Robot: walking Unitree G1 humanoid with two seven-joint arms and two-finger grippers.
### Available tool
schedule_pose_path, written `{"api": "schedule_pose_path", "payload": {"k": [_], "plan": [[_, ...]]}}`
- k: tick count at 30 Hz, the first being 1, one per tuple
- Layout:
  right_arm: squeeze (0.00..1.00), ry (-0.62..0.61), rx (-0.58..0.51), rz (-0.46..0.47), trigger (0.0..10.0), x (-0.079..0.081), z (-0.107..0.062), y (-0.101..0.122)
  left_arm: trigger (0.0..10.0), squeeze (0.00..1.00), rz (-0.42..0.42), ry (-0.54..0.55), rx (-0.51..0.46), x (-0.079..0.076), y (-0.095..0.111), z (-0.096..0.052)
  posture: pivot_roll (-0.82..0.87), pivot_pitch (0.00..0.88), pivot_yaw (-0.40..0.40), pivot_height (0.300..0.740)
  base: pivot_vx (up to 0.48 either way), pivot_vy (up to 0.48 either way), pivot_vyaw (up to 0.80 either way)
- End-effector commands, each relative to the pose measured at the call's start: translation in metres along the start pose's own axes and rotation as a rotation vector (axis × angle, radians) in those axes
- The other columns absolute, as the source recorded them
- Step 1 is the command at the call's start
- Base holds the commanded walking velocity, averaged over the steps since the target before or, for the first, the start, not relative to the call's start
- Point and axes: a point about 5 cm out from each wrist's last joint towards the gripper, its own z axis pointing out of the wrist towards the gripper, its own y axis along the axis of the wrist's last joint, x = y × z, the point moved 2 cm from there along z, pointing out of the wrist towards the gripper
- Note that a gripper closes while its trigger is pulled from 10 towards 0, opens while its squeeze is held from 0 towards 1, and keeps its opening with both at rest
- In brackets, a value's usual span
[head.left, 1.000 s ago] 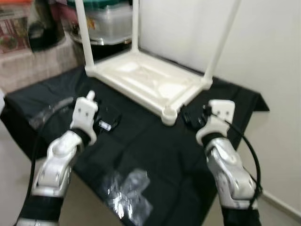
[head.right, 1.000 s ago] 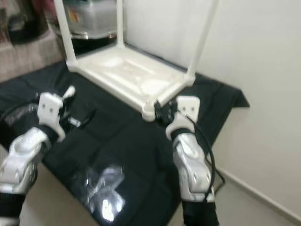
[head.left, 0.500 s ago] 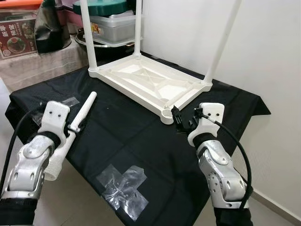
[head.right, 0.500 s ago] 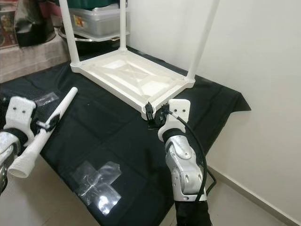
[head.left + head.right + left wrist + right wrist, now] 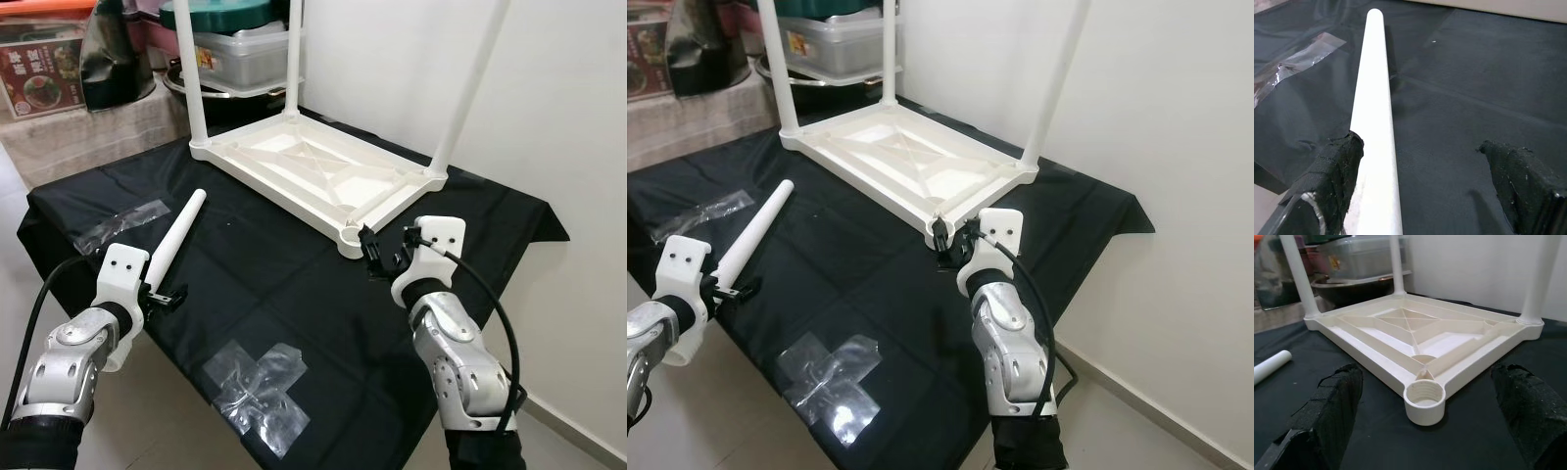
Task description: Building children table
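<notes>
Black cloth (image 5: 294, 294) covers the work surface before me, and on it rests the white plastic children's tabletop (image 5: 313, 181), turned upside down, with three white tube legs (image 5: 468, 88) already standing up from its corners. Its near corner carries an open threaded socket (image 5: 1424, 401) with no leg in it, seen directly between my right fingers in the right wrist view. The fourth loose white plastic leg (image 5: 168, 245) lies flat on the cloth to my left, well apart from the tabletop, pointing away from me. My left gripper (image 5: 162, 297) sits around the middle of this leg with its fingers (image 5: 1332, 171) spread; one pad touches the leg's side, the other stands apart from it. My right gripper (image 5: 377, 257) hovers just beside the empty socket, fingers spread wide and holding nothing. A cross of clear tape (image 5: 257, 380) is stuck to the cloth near its front edge, and another strip (image 5: 118, 223) lies by the far left.
</notes>
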Motion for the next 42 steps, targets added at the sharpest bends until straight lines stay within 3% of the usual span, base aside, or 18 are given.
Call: {"api": "schedule_pose_path", "payload": {"k": [1,17,23,28,36,37,38,39,42], "plan": [[0.00,-0.014,0.023,0.014,10.0,-0.003,0.000,-0.003,10.0,0.00,0.006,0.004,0.030,0.004,-0.004,-0.001,0.13,0.000,-0.078,0.740,0.000,0.000,0.00],[0.00,-0.093,0.158,0.144,10.0,-0.018,-0.002,-0.024,10.0,0.00,-0.026,-0.129,0.109,-0.010,-0.014,0.008,0.12,0.000,-0.065,0.740,0.000,0.000,0.00],[0.00,-0.140,0.236,0.229,10.0,-0.025,-0.006,-0.037,10.0,0.00,-0.055,-0.173,0.231,-0.009,-0.032,0.007,0.12,0.000,-0.059,0.740,0.000,0.000,0.00],[0.00,-0.142,0.255,0.257,10.0,-0.025,-0.007,-0.040,10.0,0.00,-0.045,-0.164,0.273,-0.006,-0.037,0.007,0.12,0.000,-0.054,0.740,0.000,0.000,0.00],[0.00,-0.150,0.263,0.275,10.0,-0.025,-0.008,-0.041,9.7,0.00,-0.053,-0.167,0.241,-0.004,-0.031,0.010,0.12,0.000,-0.048,0.740,0.000,0.000,0.00],[0.00,-0.152,0.264,0.279,10.0,-0.025,-0.008,-0.041,4.7,0.00,-0.054,-0.163,0.227,-0.003,-0.029,0.010,0.12,0.000,-0.046,0.740,0.000,0.000,0.00],[0.00,-0.154,0.265,0.281,10.0,-0.025,-0.008,-0.041,4.7,0.00,-0.054,-0.161,0.220,-0.003,-0.028,0.011,0.12,0.000,-0.046,0.740,0.000,0.000,0.00],[0.00,-0.152,0.265,0.287,6.6,-0.025,-0.008,-0.042,0.0,0.00,-0.062,-0.153,0.214,-0.002,-0.027,0.011,0.12,0.000,-0.045,0.740,0.000,0.000,0.00],[0.00,-0.151,0.266,0.291,6.6,-0.024,-0.008,-0.042,0.0,0.00,-0.068,-0.150,0.212,-0.001,-0.027,0.011,0.12,0.000,-0.045,0.740,0.000,0.000,0.00]]}}
